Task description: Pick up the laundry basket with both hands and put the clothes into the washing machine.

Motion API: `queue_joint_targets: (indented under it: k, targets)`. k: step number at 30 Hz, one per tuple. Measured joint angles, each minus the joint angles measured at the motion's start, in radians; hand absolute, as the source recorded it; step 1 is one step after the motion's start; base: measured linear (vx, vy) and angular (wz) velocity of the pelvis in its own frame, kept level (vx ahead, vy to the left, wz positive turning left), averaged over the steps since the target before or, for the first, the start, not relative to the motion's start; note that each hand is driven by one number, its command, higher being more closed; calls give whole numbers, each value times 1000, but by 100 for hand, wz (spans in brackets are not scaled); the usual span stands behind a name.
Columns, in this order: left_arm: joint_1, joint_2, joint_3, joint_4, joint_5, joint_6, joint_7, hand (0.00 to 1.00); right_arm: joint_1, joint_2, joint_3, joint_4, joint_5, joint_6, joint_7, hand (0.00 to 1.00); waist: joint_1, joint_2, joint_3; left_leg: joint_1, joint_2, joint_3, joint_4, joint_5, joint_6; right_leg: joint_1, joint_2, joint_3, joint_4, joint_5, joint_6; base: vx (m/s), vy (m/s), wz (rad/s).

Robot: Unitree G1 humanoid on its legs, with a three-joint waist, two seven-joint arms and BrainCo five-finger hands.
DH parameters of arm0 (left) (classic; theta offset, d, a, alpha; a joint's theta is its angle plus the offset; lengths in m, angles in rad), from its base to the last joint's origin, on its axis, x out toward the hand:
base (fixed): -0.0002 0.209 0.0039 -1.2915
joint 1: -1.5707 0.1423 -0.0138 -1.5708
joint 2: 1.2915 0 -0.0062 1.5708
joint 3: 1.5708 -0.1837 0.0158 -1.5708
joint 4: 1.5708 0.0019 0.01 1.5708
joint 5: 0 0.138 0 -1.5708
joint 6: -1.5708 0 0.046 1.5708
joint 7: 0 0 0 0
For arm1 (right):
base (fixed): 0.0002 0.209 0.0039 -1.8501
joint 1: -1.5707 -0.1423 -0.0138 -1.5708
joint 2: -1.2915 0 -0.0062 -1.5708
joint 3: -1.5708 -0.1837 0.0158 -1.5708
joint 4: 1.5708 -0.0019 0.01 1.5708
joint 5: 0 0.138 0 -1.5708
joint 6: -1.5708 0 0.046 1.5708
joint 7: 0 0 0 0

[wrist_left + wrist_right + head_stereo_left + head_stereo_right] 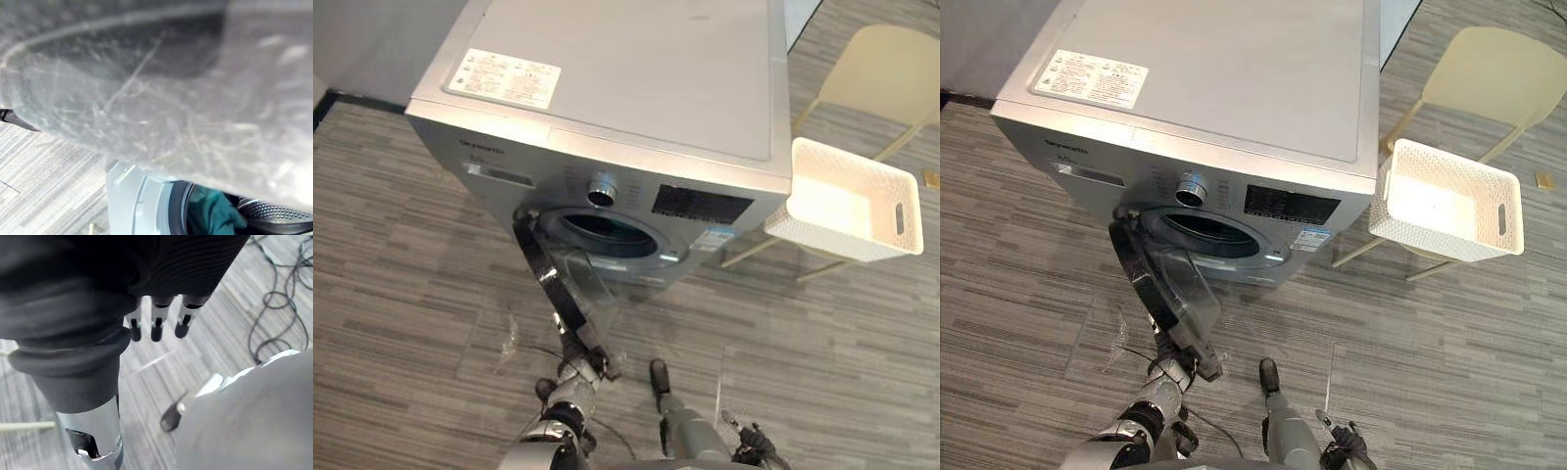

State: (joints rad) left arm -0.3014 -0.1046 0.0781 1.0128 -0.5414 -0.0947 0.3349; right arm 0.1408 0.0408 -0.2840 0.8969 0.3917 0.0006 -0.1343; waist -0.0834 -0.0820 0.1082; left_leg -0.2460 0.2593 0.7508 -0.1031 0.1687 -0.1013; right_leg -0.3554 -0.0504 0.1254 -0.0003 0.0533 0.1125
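A teal garment [211, 215] lies in the drum of the washing machine [626, 78], past the left hand [576, 380], which is raised to the free edge of the open door [566, 284]. Whether its fingers grip I cannot tell. The white laundry basket [847, 201], seemingly empty, rests on a cream chair [891, 69] well beyond the right hand [754, 448], whose fingers [156, 328] hang straight, holding nothing.

place: laundry room | cues: washing machine [607, 88], chair [891, 69], plank floor [401, 294]

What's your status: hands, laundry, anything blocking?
Left hand at open door's edge. Right hand low, open. Teal garment in drum; laundry basket empty on chair.
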Motion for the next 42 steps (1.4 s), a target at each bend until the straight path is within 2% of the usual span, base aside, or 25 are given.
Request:
queue_joint_targets:
  k: [10,15,21,26,28,29,32,33,35,38,42]
  targets:
    - [-2,10,-77,0,-45,-15,37,0,1,9,-14,-19,-1,2,2,0,-12,-2,1,5,-26,35,1,0,1,-15,-22,40,-2,17,12,-3,4,-7]
    - [-2,44,-71,1,-33,6,35,0,0,9,-13,-19,-6,1,3,0,-12,-2,1,10,-24,48,0,-1,1,-16,-21,47,-2,21,12,-23,-3,-5]
    - [-7,73,-36,0,4,41,0,0,1,8,-11,-18,-6,0,6,0,-12,-2,1,6,-24,50,0,-4,5,-19,-23,42,-3,19,19,-38,-6,1]
    - [-10,48,-59,-41,3,52,12,0,2,10,-12,-21,-6,0,8,0,-14,-3,1,-8,-24,47,0,-4,6,-18,-33,14,-3,24,29,-19,-6,17]
    - [21,47,-110,-106,-17,63,35,0,3,11,-13,-24,-7,1,9,0,-14,-5,3,-12,-29,44,1,-3,7,-17,-39,7,-3,23,33,12,2,16]
    - [74,68,-201,-193,-17,64,35,0,10,14,-15,-34,-6,1,10,0,-14,-5,3,-15,-34,37,6,-3,7,-15,-47,-3,0,28,34,39,11,16]
    - [124,114,-342,-396,-14,60,5,0,29,30,-40,-60,-6,2,14,0,-12,-6,3,-8,-40,6,7,0,19,16,-55,-33,-1,28,34,58,20,31]
    - [127,121,-356,-442,-14,54,-7,0,31,30,-40,-60,-5,2,19,0,-11,-7,3,-3,-40,1,7,-1,21,24,-56,-38,0,28,34,47,23,23]
    - [130,133,-378,-631,4,12,-78,0,36,30,-40,-61,-4,2,40,0,-8,-7,2,19,-43,-10,7,-11,25,53,-59,-40,1,28,34,54,34,12]
    - [92,138,-425,-799,6,-40,-177,0,37,29,-39,-61,-1,3,52,0,-8,-9,1,23,-46,-11,1,-16,31,56,-62,-39,-1,23,40,18,12,-4]
    - [68,129,-422,-892,5,-50,-209,0,43,25,-42,-60,2,2,54,0,-13,-3,-3,25,-44,-12,0,-15,29,56,-59,-38,-2,10,38,1,-10,-4]
